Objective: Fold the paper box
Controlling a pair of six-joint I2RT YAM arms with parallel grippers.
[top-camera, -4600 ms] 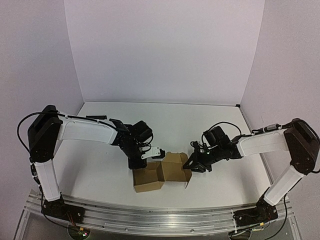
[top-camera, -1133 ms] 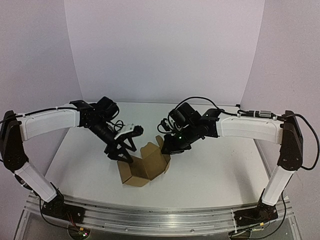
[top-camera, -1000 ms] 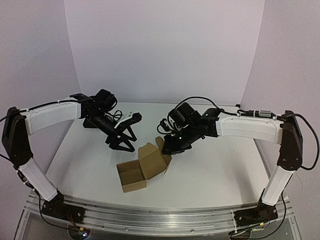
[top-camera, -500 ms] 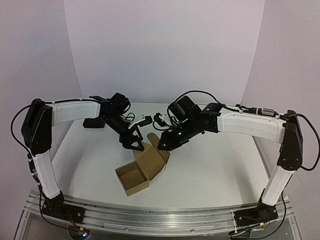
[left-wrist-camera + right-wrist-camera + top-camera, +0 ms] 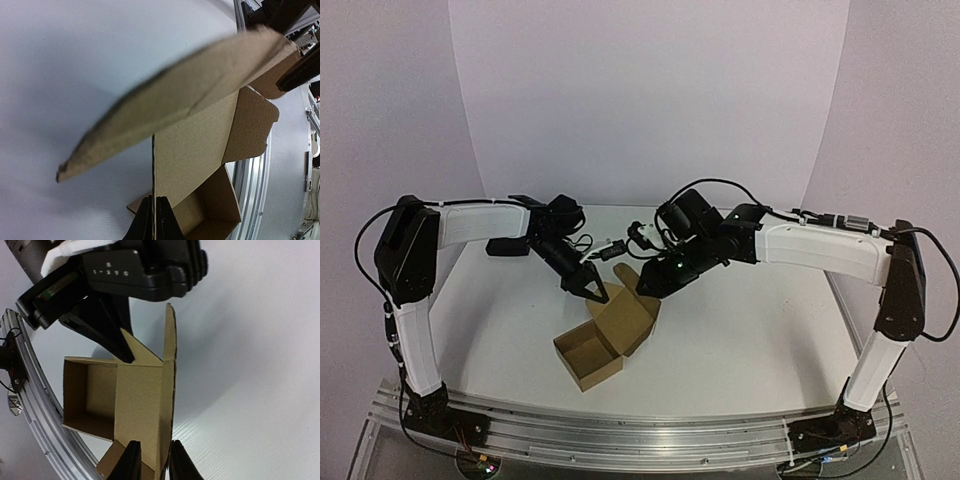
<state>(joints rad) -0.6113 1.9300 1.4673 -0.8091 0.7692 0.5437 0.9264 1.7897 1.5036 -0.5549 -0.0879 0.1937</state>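
Left claw (image 5: 154,224) is clamped on a panel of the paper box (image 5: 610,335). Right claw (image 5: 154,460) straddles its flap; grip unclear.

- Soft, bright, even light is seen in the top view, and only faint shadows are cast on the white table (image 5: 740,330).
- In the left wrist view, the paper box (image 5: 190,95) is blurred along its nearest flap.
- In the right wrist view, a soft grey shadow is thrown beside the box.
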